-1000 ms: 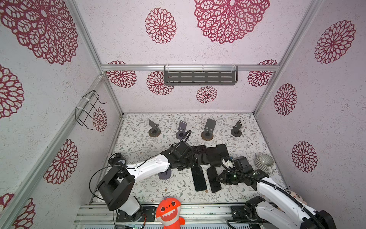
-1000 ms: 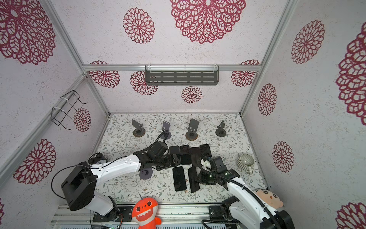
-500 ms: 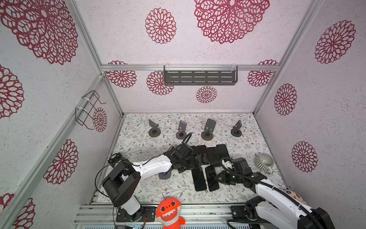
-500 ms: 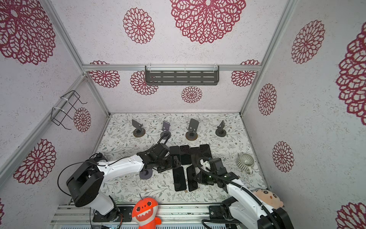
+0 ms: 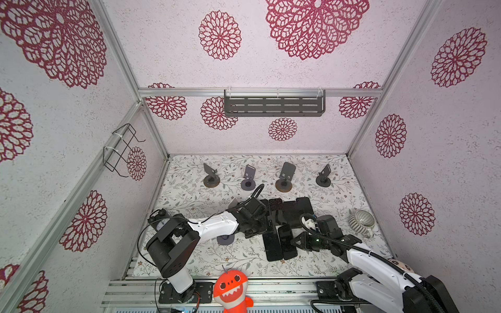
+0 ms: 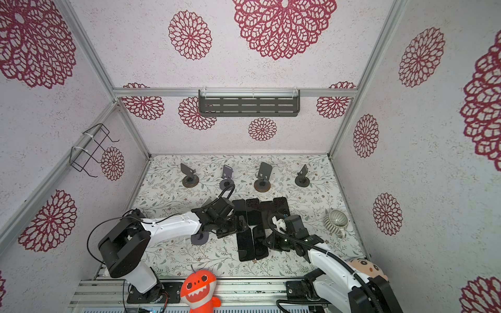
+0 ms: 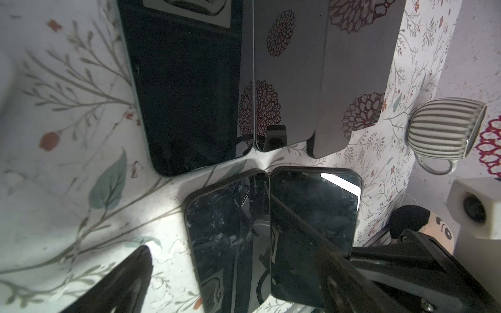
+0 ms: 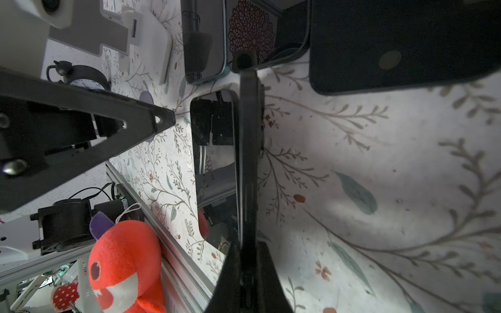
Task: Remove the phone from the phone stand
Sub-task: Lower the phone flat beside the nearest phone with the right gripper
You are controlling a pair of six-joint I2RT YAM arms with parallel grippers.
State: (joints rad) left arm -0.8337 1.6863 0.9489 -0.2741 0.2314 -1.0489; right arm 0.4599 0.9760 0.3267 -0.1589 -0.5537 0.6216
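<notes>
A black phone (image 8: 248, 162) is held on its long edge just above the table, with my right gripper (image 8: 248, 260) shut on its long side. In both top views this phone (image 5: 287, 241) (image 6: 260, 242) sits beside another black phone (image 5: 272, 246) that lies flat. My left gripper (image 7: 235, 271) stands open over the far ends of these two phones, touching neither; in a top view it (image 5: 264, 226) is just behind them. Four phone stands (image 5: 284, 176) line the back and show no phone. A purple-based phone stand (image 5: 225, 239) is partly hidden under the left arm.
Several more dark phones (image 5: 298, 211) lie flat in a row mid-table. A striped cup (image 5: 362, 220) stands at the right and a black clock (image 8: 81, 78) at the left. An orange plush (image 5: 230, 290) and a doll (image 5: 401, 267) sit by the front rail.
My right gripper has carried its phone leftwards, closing the gap to the flat phone. The left gripper has shifted slightly towards the front and stays open.
</notes>
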